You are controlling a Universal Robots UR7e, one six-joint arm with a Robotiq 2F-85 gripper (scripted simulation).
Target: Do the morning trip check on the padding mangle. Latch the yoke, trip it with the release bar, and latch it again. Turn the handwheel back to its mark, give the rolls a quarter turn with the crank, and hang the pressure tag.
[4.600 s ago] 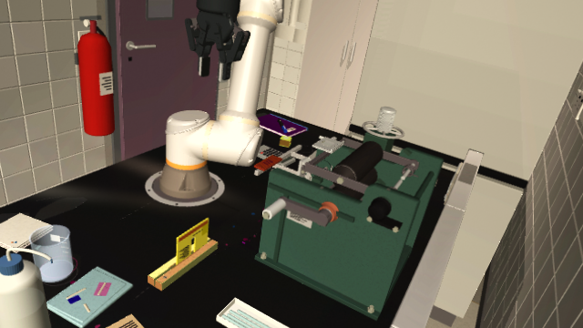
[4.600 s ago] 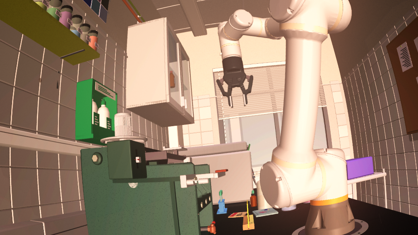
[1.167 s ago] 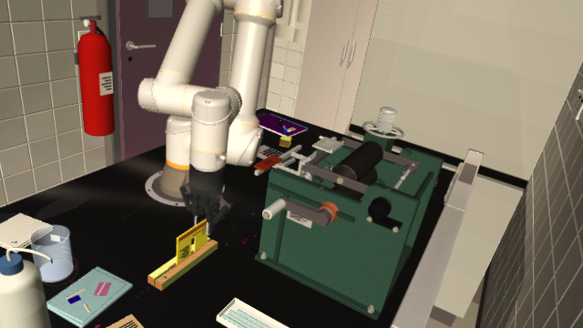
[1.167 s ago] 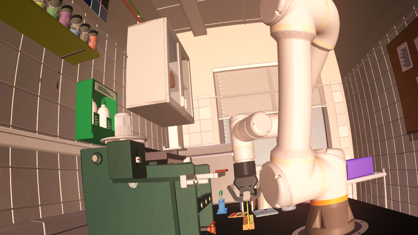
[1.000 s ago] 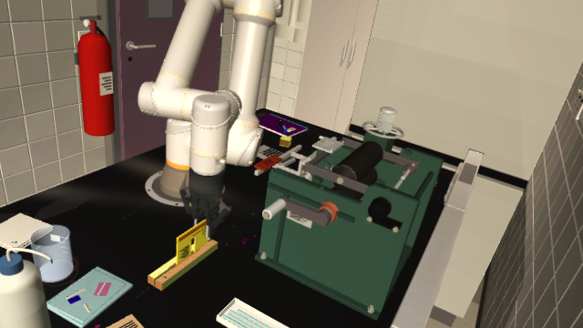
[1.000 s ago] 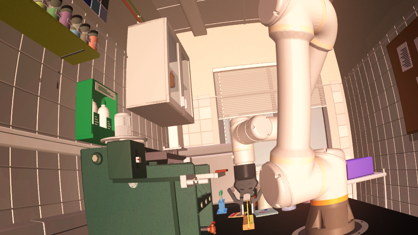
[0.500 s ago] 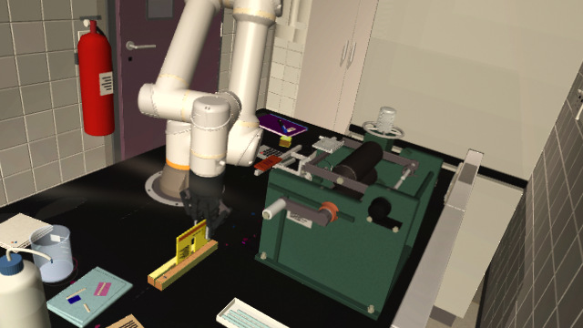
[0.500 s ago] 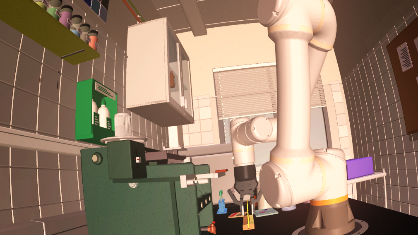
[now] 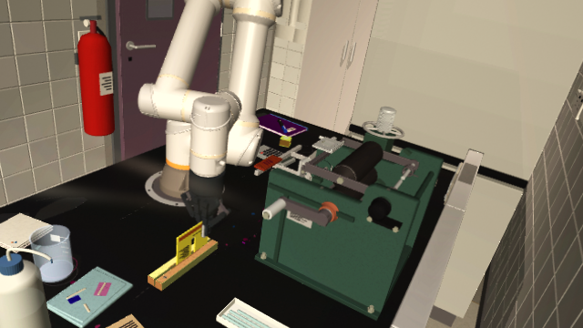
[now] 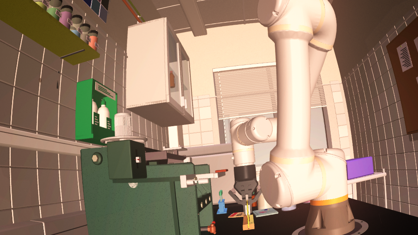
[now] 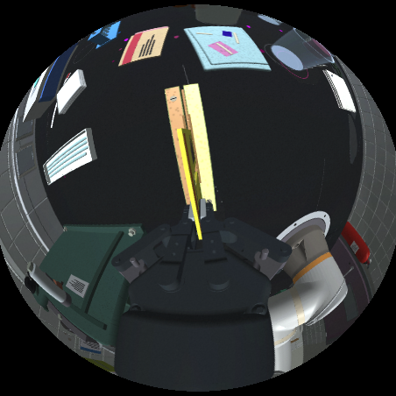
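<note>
The yellow pressure tag stands on edge in a slotted wooden holder on the black bench, its top corner hidden between my fingers. My gripper points straight down over the tag's upper end and is closed on it; the wrist camera shows the fingers pinching the thin yellow edge. The green padding mangle stands to the right, with its crank on the front face, black roll on top, handwheel at the back and red-tipped release bar on its left.
A clear beaker and a white bottle stand at the bench's left edge, beside a pale blue pad. A white tray lies near the front edge. My arm's base stands behind the holder.
</note>
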